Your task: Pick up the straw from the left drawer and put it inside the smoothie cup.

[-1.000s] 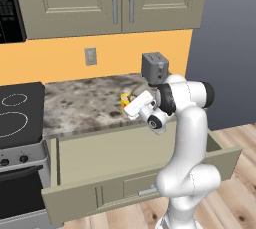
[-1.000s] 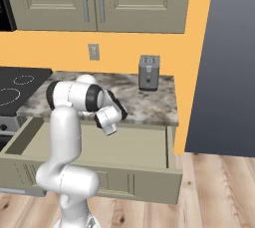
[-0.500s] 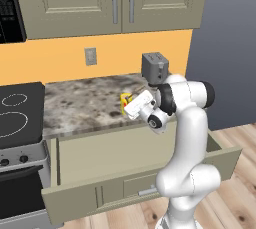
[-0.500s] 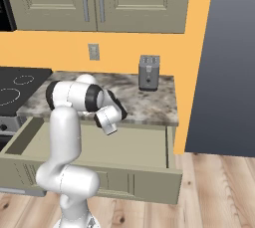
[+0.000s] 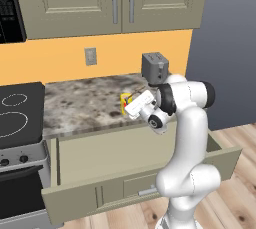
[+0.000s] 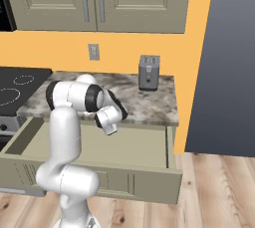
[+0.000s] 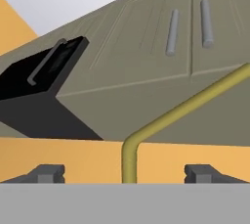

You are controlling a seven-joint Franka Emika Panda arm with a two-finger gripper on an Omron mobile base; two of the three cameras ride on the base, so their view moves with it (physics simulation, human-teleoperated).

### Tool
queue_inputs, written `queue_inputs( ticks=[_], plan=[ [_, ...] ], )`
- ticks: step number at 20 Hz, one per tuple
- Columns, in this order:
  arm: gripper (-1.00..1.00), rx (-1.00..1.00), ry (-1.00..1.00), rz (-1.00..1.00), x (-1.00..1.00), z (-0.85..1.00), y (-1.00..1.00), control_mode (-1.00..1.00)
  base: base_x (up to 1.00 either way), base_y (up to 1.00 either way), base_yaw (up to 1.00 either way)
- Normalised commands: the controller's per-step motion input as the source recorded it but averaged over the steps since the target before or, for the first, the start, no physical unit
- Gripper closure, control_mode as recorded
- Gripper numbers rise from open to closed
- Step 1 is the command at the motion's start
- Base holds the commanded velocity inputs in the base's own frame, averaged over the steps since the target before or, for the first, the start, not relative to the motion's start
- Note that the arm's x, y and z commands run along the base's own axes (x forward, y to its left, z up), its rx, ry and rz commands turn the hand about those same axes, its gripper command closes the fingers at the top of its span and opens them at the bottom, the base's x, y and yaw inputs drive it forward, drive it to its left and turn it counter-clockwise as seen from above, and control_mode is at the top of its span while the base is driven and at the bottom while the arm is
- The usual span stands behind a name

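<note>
Left base view: your arm rises from the lower right and bends left over the open left drawer (image 5: 125, 160), which is pulled far out below the speckled countertop (image 5: 85, 105); the drawer floor that shows looks bare. The smoothie cup (image 5: 124, 104) stands on the counter near its front edge, yellow with a red mark, and your gripper (image 5: 131, 107) sits right against it, partly covering it. A thin tan line, the straw (image 5: 128, 94), pokes up at the cup's rim, too small for you to judge how deep it sits. The grey toaster (image 5: 154, 67) is behind the arm by the wall, the stove (image 5: 17, 118) at far left. Right base view: your arm comes up from the lower left and its wrist hangs over the drawer's back edge, hiding the cup; the toaster (image 6: 148, 72) stands alone on the counter and the drawer front (image 6: 99, 182) faces you. Hand view: both dark fingertips (image 7: 46, 173) stand far apart at the bottom corners, so your gripper (image 7: 124, 179) is spread wide and grips nothing; the bent olive-yellow straw (image 7: 168, 118) rises between them without touching either, with the upper cabinets (image 7: 161, 61) and a dark microwave (image 7: 36, 98) tilted behind
</note>
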Motion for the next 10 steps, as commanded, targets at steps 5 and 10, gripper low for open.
queue_inputs(
  ticks=[5,10],
  plan=[
    [-1.0,-0.06,0.11,-0.05,-0.03,0.07,0.0,-1.0,0.0,0.0,0.0],
    [-1.0,-0.15,0.24,-0.09,-0.07,0.06,0.07,-1.0,0.0,0.0,0.0]
  ],
)
